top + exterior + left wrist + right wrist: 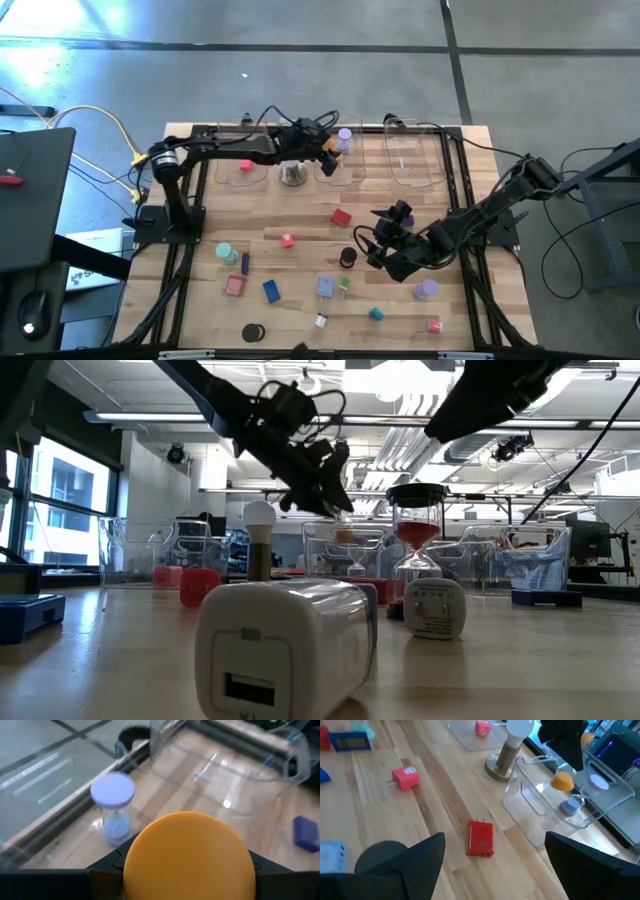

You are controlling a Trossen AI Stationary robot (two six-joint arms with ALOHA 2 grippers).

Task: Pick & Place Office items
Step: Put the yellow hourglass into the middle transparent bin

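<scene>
My left gripper [330, 150] reaches along the far edge over the clear trays, shut on an orange round piece [190, 855], also seen in the right wrist view [563, 781]. Just beyond it, a purple-capped hourglass [114, 807] stands upright in a clear tray [345, 165]. My right gripper [385, 242] hovers open over the middle right of the table with nothing between its fingers. Below and ahead of it lies a red plug [480, 838]. Small office items lie scattered on the wood: a pink plug [406, 777], a teal cylinder [226, 252], a blue block [271, 291]. My left gripper pinches the orange round piece by its two opposite sides [131, 865] between the two fingers. The fingers come from the table's left, slanting down. The piece is lifted clear above the clear tray, its round orange face toward the wrist camera.
A white dome lamp on a silvery base [292, 175] stands between the trays. Another clear tray [415, 160] sits at the far right, and one [245, 168] at the far left holds a pink piece. A black cylinder [348, 258] and a purple cylinder [427, 290] stand near my right gripper.
</scene>
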